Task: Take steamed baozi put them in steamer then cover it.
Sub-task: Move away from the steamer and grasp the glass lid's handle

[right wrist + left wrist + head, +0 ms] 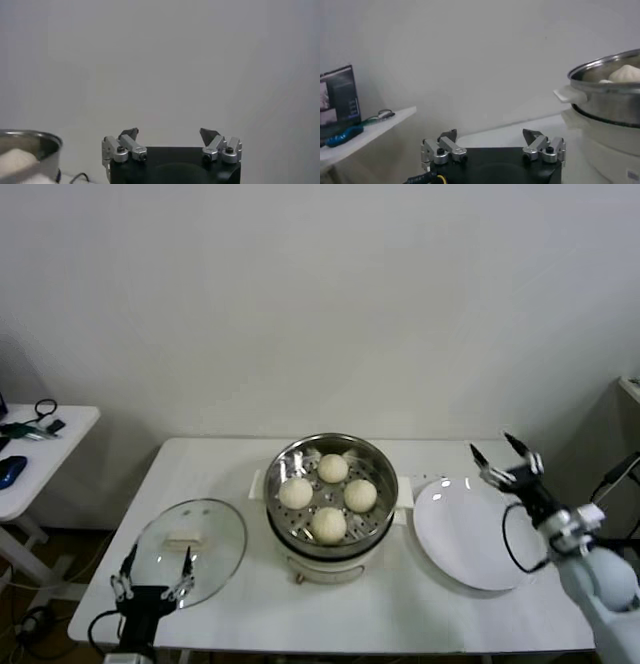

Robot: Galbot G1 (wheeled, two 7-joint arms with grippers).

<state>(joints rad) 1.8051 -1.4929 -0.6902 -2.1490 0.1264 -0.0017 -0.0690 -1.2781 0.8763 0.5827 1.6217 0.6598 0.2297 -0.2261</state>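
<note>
Head view: four cream-white steamed baozi (328,496) sit in the shiny steamer (331,514), uncovered. Left gripper (152,573) hovers wide open, empty, over the glass cover (192,550); right gripper (506,454) likewise gapes empty.

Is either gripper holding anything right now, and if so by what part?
Nothing is held. The left gripper is open over the cover, and the right gripper is open above the plate.

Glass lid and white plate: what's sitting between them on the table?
The steamer, holding four baozi, stands between the glass lid and the plate in the head view.
</note>
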